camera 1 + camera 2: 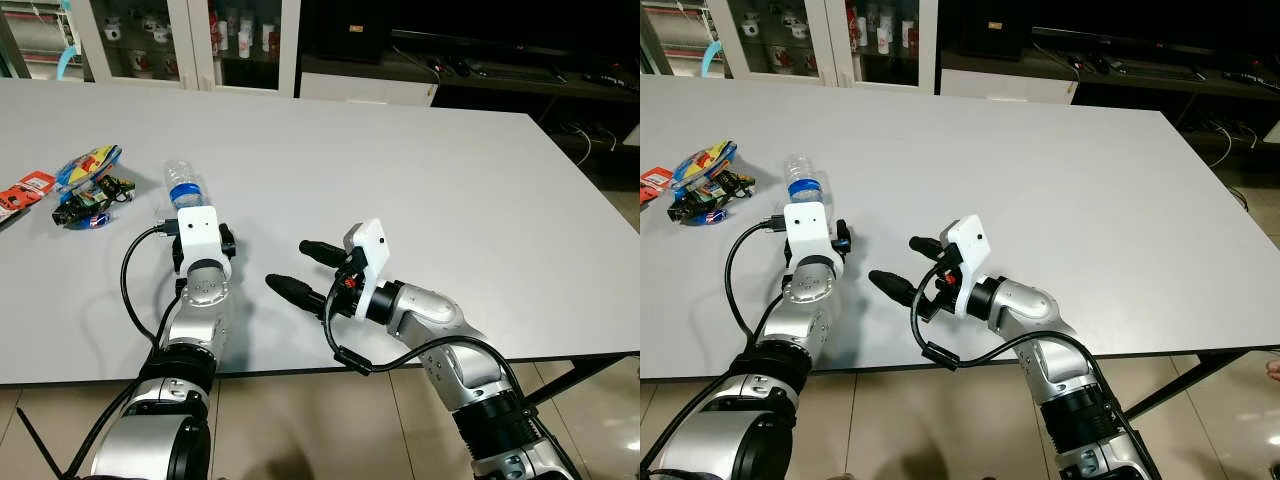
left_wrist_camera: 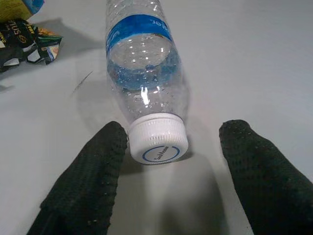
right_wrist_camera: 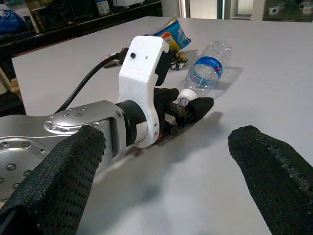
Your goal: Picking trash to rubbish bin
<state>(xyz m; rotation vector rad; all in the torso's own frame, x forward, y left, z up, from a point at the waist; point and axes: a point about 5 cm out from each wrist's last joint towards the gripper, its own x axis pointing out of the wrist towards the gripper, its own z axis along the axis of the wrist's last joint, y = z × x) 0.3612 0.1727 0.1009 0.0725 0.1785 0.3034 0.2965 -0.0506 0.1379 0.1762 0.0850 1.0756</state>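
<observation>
We take the step in hand to be the grasp of the bottle (image 1: 184,186), which lies on its side on the table (image 1: 420,170) toward the left edge, about midway between the front edge and the back. Further left, near that edge, lie some wrappers (image 1: 88,186), which we judge to be trash for later. The left gripper (image 2: 171,166) sits low over the table with its fingers spread wide, one either side of the white cap (image 2: 158,140) and apparently not yet touching it. To grasp well, we advance along the bottle until the fingers straddle the neck or the body, since the cap alone offers a short, slippery hold, then close squarely across it. The bottle's long axis runs from front to back, cap toward the front edge, base toward the back edge. The right gripper (image 1: 303,266) hovers to the right, fingers wide apart, holding nothing.
</observation>
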